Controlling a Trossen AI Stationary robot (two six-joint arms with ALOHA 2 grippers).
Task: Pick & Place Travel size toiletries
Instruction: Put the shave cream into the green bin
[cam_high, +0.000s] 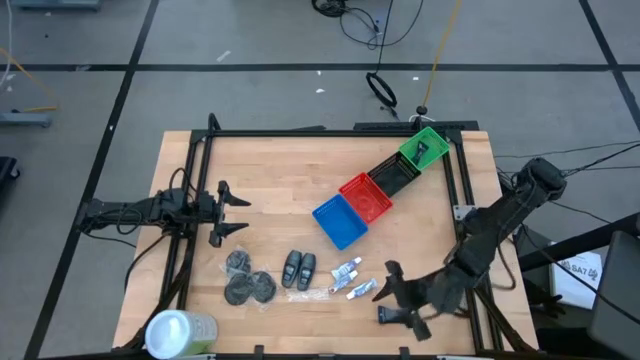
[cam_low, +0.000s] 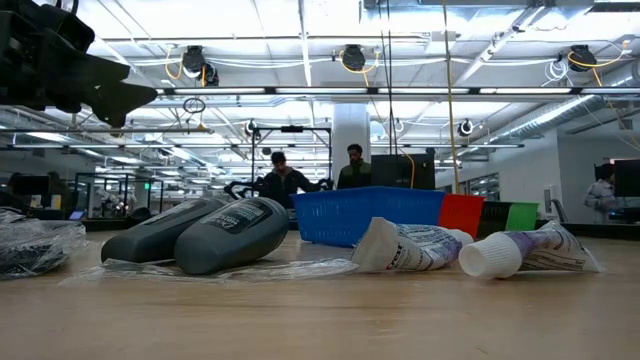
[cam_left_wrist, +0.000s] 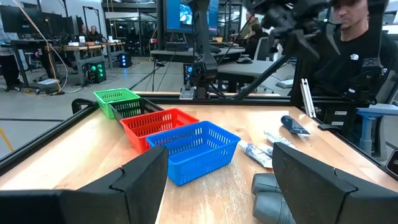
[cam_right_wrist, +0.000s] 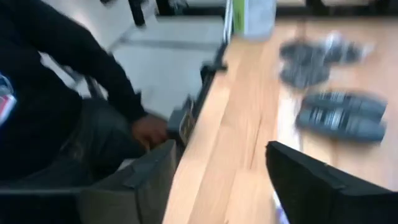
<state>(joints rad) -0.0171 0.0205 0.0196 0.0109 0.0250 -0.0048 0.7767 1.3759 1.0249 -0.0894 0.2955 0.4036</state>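
White tubes (cam_low: 480, 250) lie before the blue basket (cam_high: 340, 221); both tools gape, empty.

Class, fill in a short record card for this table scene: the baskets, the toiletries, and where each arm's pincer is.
baskets: blue basket, red basket, black basket, green basket, in a diagonal row
toiletries: two dark bottles, white tubes, dark discs, all on the table; one dark item in the green basket
left pincer: open, empty, left of the baskets
right pincer: open, empty, beside the tubes
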